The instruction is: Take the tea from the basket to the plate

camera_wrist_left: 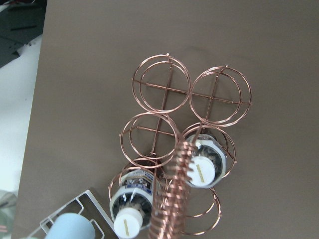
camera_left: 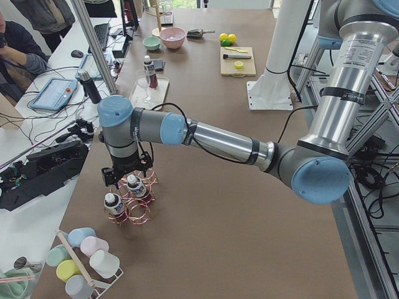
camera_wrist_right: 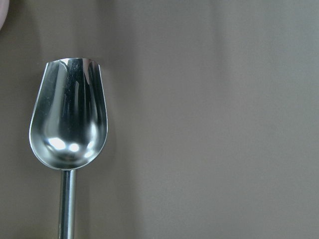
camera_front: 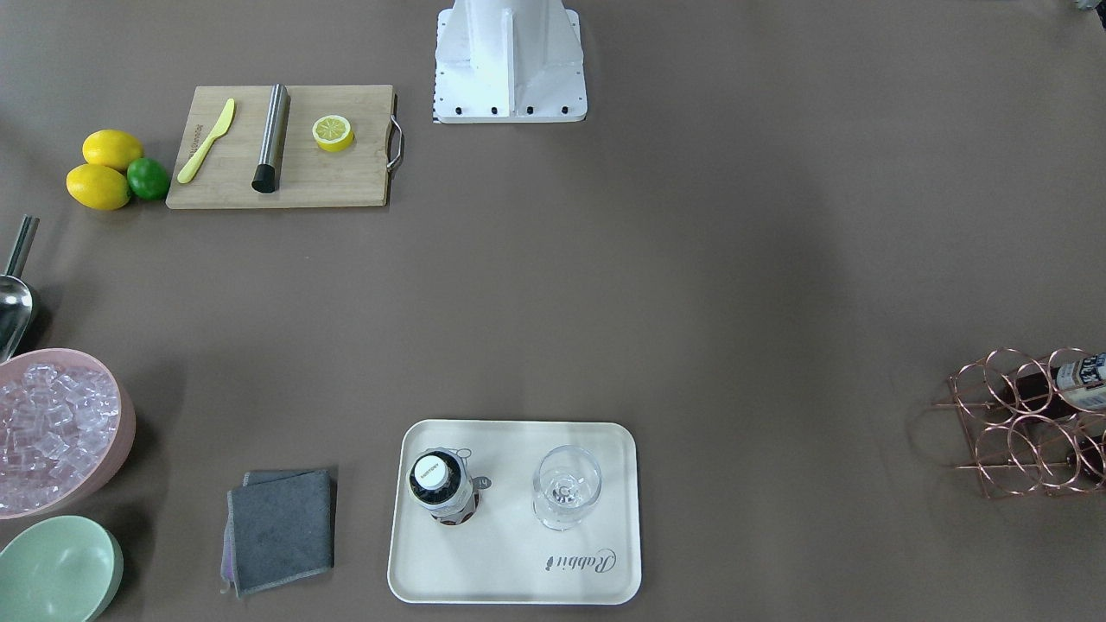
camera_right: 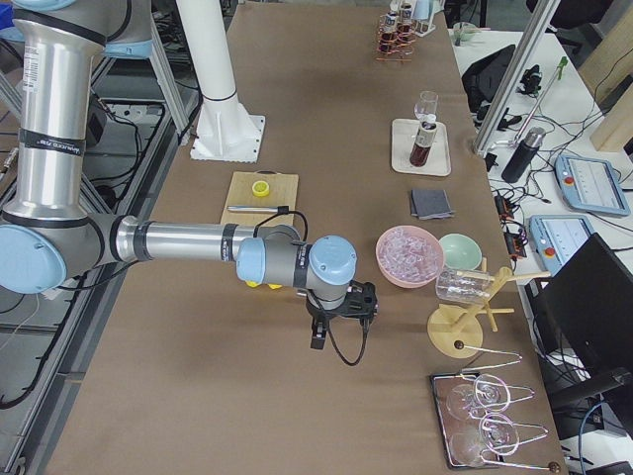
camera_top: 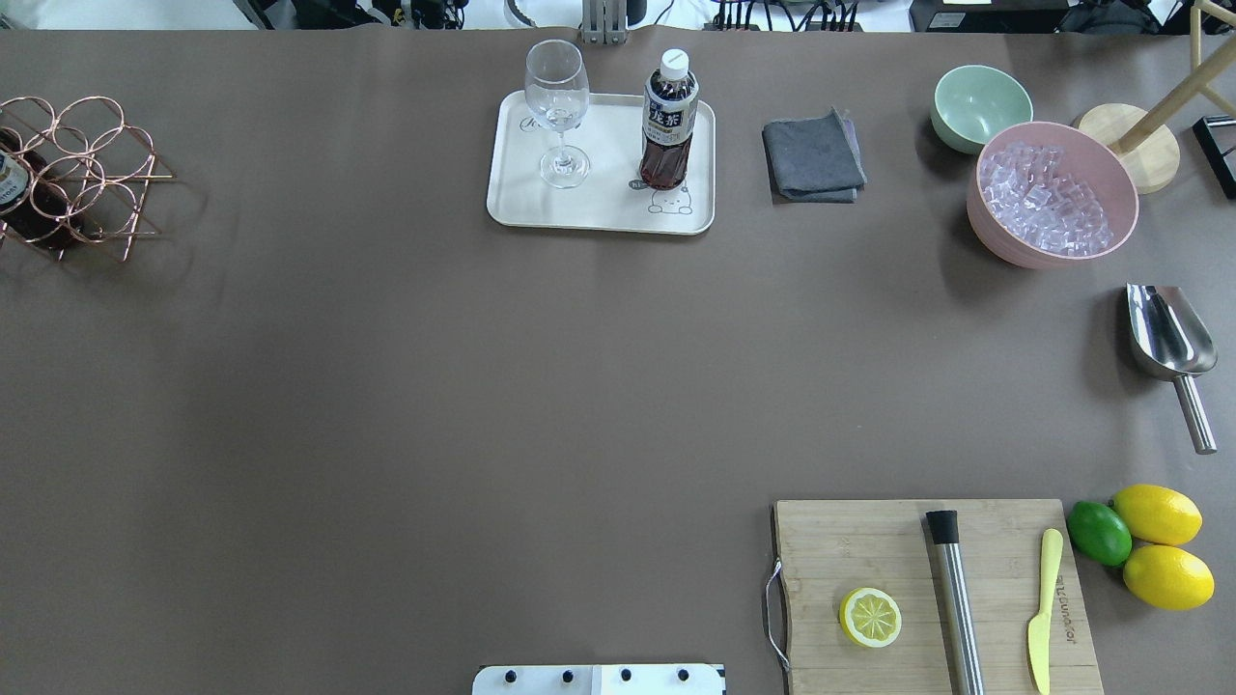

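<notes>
One tea (camera_top: 669,121) upright on the plate (camera_top: 599,208), white cap up, dark liquid below the grey label, at the end with the bear print. On the same plate, a wine glass (camera_top: 558,106) upright beside it, near but apart. Plate at the middle of the desk (camera_top: 435,386), along the edge far from the robot.

At the robot's left end of the desk, well apart from the plate, the basket (camera_wrist_left: 175,189). In it a second tea bottle (camera_wrist_left: 202,167), cap up, in the ring just beside the coiled handle. A third tea bottle (camera_wrist_left: 130,201) in a ring on the handle's other side.

Left tool (camera_left: 129,177) pointing straight down over the basket, close above the bottle caps. It is released, not touching a cap.

Right tool (camera_right: 334,319) pointing down above the desk near the pink bowl of ice (camera_top: 1125,183); also released. Below its wrist camera, a steel scoop (camera_wrist_right: 68,124) flat on the desk.

Beside the plate, toward the robot's right: a folded grey cloth (camera_top: 813,156), then a mint-green bowl (camera_top: 977,106). Nearer the robot, a wooden cutting board (camera_top: 869,550) with a half lemon (camera_top: 870,617), a steel rod (camera_top: 956,598) and a yellow knife (camera_top: 1043,608). Just beside the board, two lemons (camera_top: 1159,514) and a lime (camera_top: 1099,533), touching.
</notes>
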